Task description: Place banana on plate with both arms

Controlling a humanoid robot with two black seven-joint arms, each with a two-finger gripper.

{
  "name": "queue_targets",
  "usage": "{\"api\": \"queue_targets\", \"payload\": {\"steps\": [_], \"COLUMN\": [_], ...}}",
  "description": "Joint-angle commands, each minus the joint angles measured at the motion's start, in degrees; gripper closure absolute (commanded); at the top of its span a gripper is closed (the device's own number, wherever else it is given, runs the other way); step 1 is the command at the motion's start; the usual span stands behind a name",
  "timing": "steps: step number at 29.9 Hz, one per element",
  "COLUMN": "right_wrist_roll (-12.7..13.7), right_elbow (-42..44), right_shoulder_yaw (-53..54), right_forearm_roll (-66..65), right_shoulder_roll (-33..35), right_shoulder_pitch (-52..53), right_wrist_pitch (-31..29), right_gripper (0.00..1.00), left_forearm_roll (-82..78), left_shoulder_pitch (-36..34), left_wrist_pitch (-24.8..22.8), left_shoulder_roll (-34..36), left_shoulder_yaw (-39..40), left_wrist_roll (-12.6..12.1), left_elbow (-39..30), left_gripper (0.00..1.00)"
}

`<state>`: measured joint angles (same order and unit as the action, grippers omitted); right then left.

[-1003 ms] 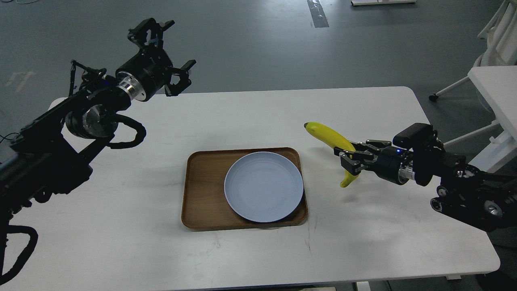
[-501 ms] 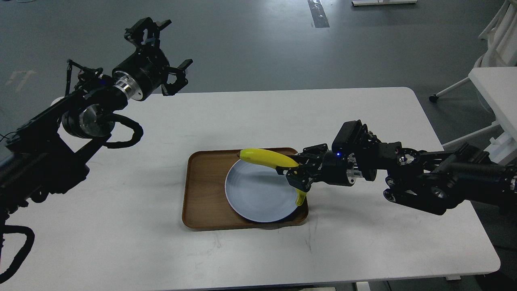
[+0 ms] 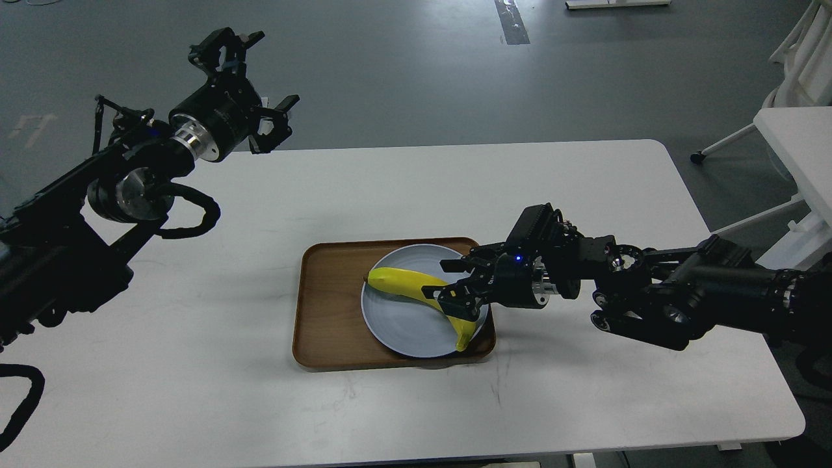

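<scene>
A curved bright yellow banana [image 3: 416, 294] with a dark tip is seen over the round, shallow, pale blue-grey plate [image 3: 403, 325], stretching from the plate's upper left edge down to its lower right rim. The fruit already rests on the plate's surface. The plate lies in the right part of a rectangular brown wooden tray [image 3: 325, 305] with rounded corners, and the tray sits on the white desk [image 3: 227, 390].

The black right hand [image 3: 460, 286] is wide open at the banana's lower half — its fingers are seen on both sides of the fruit, above the plate's right rim. The right arm [image 3: 682, 296] reaches in low over the desk from the right edge, with a small blue light showing near the wrist.

The black left hand [image 3: 250, 81] is held high beyond the desk's far left corner, well apart from the tray — its fingers are spread wide and nothing is gripped between them. The left arm [image 3: 97, 201], with silver joint rings and looping black cables, comes in from the left edge.
</scene>
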<state>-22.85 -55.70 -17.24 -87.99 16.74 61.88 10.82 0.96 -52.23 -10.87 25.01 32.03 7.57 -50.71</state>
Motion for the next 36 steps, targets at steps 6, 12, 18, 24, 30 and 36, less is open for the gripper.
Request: {"api": "queue_targets", "payload": {"steps": [6, 12, 18, 24, 30, 36], "right_wrist_roll": [0.8, 8.3, 17.5, 21.0, 20.9, 20.9], "right_elbow": [-2.3, -4.1, -3.2, -0.1, 1.7, 1.5], "right_shoulder_yaw": [6.1, 20.1, 35.3, 40.5, 41.8, 42.1], "right_forearm_roll": [15.1, 50.7, 78.3, 85.4, 85.4, 85.4], "right_shoulder_roll": [3.4, 4.3, 4.7, 4.3, 2.9, 2.9], "right_shoulder_pitch": [5.3, 6.7, 4.7, 4.4, 4.0, 2.2], "right_wrist_pitch": [-0.1, -4.3, -10.2, -13.3, -13.2, -13.3], "right_gripper": [0.0, 0.0, 0.0, 0.0, 0.0, 0.0], "left_forearm_roll": [0.1, 0.1, 0.0, 0.4, 0.5, 0.9], "left_shoulder_pitch": [0.1, 0.3, 0.9, 2.9, 3.2, 4.0], "left_wrist_pitch": [-0.2, -0.2, -1.2, -2.8, -4.9, -6.8], "left_shoulder_roll": [0.1, -0.1, -0.2, -0.4, 0.0, -0.2], "left_shoulder_yaw": [0.0, 0.0, 0.0, 0.5, 0.5, 0.6], "left_wrist_roll": [-0.1, -0.1, -0.1, 0.0, 0.0, -0.1], "left_elbow": [0.0, 0.2, 0.2, -0.1, 0.0, 0.2], "left_gripper": [0.02, 0.02, 0.02, 0.02, 0.02, 0.02]}}
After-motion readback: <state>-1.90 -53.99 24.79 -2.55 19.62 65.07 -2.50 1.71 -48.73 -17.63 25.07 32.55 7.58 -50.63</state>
